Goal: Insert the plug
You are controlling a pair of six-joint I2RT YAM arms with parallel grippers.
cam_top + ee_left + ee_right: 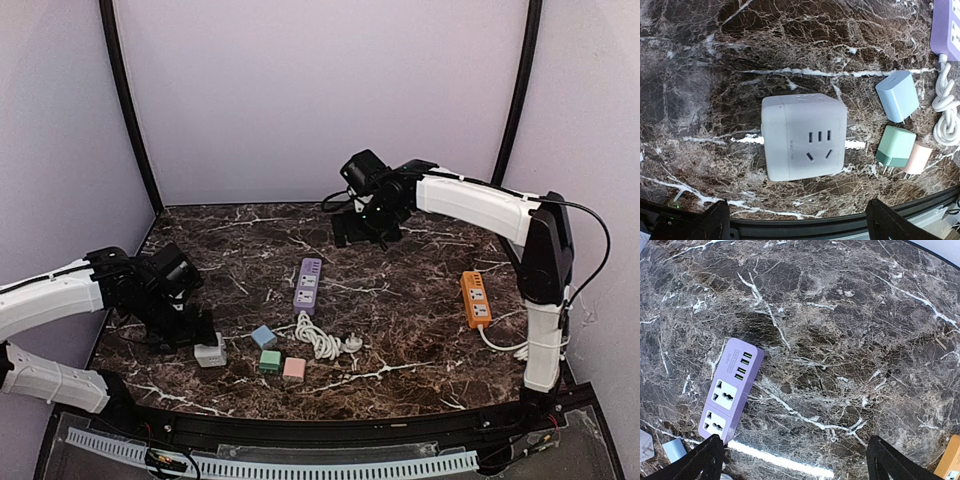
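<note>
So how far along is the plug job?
Done: nothing visible. The cube and purple strip show empty sockets. The blue plug, green plug and pink plug lie loose beside the cube. In hand: the left jaws are open and empty above the cube, and the right jaws are open and empty above bare table. Left: grasp a plug, line it up, push it in.

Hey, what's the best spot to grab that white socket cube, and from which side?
Grip the white socket cube by two opposite side walls, coming straight down with the left gripper. It sits squarely, its walls look flat and parallel, and the blue charger lies clear of it, so the open fingers should fit.
</note>
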